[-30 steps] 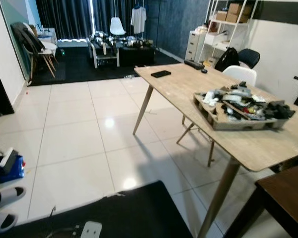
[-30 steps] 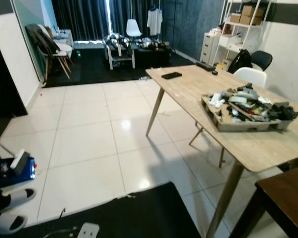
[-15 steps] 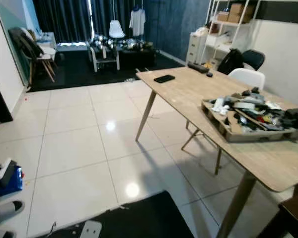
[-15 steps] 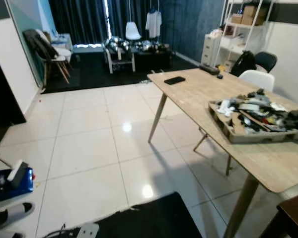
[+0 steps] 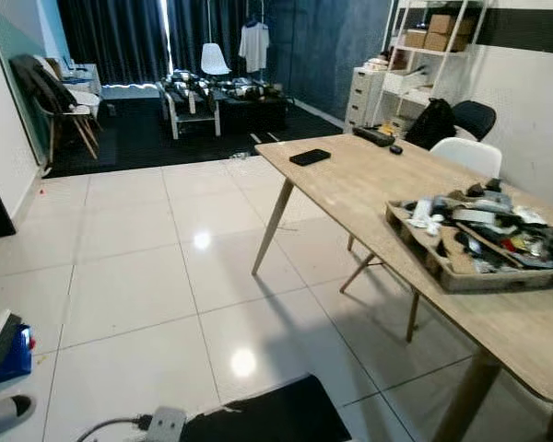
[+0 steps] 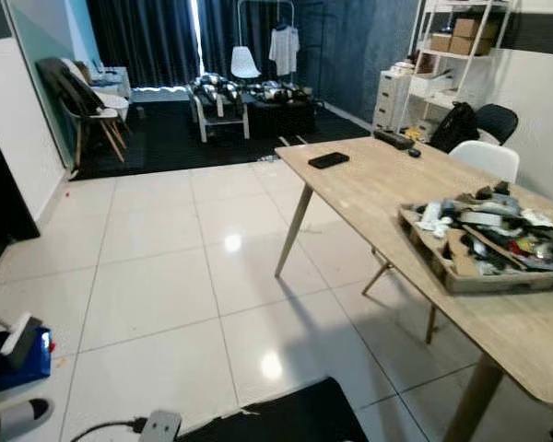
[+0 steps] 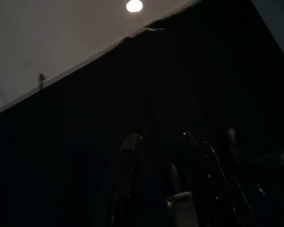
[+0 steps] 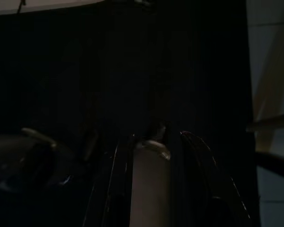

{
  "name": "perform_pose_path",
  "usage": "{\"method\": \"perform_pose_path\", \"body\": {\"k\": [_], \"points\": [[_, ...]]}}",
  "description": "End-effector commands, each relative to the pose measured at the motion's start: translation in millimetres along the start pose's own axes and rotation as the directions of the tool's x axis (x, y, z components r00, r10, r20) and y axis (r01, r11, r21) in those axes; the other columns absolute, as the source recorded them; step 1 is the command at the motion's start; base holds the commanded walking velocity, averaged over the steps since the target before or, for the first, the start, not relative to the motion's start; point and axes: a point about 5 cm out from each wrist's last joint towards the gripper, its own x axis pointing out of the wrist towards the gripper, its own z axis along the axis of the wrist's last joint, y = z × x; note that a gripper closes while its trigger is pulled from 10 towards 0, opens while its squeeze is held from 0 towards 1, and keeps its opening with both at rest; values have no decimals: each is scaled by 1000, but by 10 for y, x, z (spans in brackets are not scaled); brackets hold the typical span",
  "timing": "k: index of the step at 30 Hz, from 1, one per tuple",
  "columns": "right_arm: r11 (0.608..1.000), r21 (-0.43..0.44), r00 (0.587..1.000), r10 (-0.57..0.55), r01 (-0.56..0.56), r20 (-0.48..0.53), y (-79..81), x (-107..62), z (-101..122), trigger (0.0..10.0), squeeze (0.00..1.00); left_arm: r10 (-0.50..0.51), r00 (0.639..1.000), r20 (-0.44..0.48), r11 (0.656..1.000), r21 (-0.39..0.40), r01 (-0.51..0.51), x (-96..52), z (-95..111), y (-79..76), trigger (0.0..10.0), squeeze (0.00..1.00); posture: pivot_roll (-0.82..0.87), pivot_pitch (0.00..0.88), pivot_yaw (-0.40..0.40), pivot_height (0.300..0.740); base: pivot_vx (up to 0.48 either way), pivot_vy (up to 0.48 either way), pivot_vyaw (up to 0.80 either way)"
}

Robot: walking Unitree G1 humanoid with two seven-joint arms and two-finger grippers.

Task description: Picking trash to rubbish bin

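A long wooden table (image 5: 378, 198) runs from the centre of the head views down to the lower right corner, its long axis on that diagonal. On its near end, at the right edge of the frame, sits a cardboard tray (image 5: 461, 272) heaped with trash (image 5: 484, 230); the tray's long side lies roughly across the picture, left to right. Further up the table lie a black phone (image 5: 310, 157) and a dark remote (image 5: 373, 136). A white chair (image 5: 470, 155) stands beside the table on its right side.

White floor tiles (image 5: 147, 267) fill the middle and left. A black mat (image 5: 276, 424) lies at the bottom centre, with a power strip (image 5: 164, 425) just beside its left edge. A blue box (image 5: 5, 350) rests at the lower left.

In the dark wrist views, the left gripper (image 7: 158, 142) and the right gripper (image 8: 154, 137) hang over dark ground; both pincers are apart.
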Motion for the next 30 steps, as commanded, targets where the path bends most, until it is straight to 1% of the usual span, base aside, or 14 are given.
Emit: {"method": "perform_pose_path", "body": {"k": [1,7,11,16,17,18,21,30], "points": [[1000,2,1000,-1,1,-30,5,-19,-83,10000,0,6,1000,-22,1000,-23,-7,-16,-72,0,10000,0,-77,105,14,740,311,0,0],[1000,10,1000,0,0,-31,28,-10,-76,10000,0,15,1000,-27,1000,-15,-15,-26,-88,36,10000,0,-67,108,12,740,310,0,0],[1000,15,999,-5,6,-34,14,-15,-86,10000,0,28,999,-42,1000,5,-28,-38,-121,70,10000,0,-67,108,12,740,0,0,0],[1000,14,999,-14,14,-34,-16,-25,-97,10000,0,22,998,-55,1000,12,-21,-47,-148,87,10000,0,-72,110,5,740,0,0,0],[999,34,999,-21,22,-38,-25,-34,-120,10000,0,22,998,-52,1000,20,-21,-45,-142,81,10000,0,-71,110,0,740,0,0,0],[999,34,999,-21,22,-38,-25,-34,-120,10000,0,22,998,-52,1000,20,-21,-45,-142,81,10000,0,-71,110,0,740,0,0,0],[998,47,998,-40,42,-48,-51,-47,-152,10000,0,29,998,-62,999,28,-28,-42,-152,63,10000,0,-69,111,-9,740,0,0,-800],[996,68,997,-48,52,-54,-49,-54,-177,10000,0,14,998,-60,999,39,-12,-43,-164,31,10000,0,-75,112,-6,740,0,0,-800]]}}
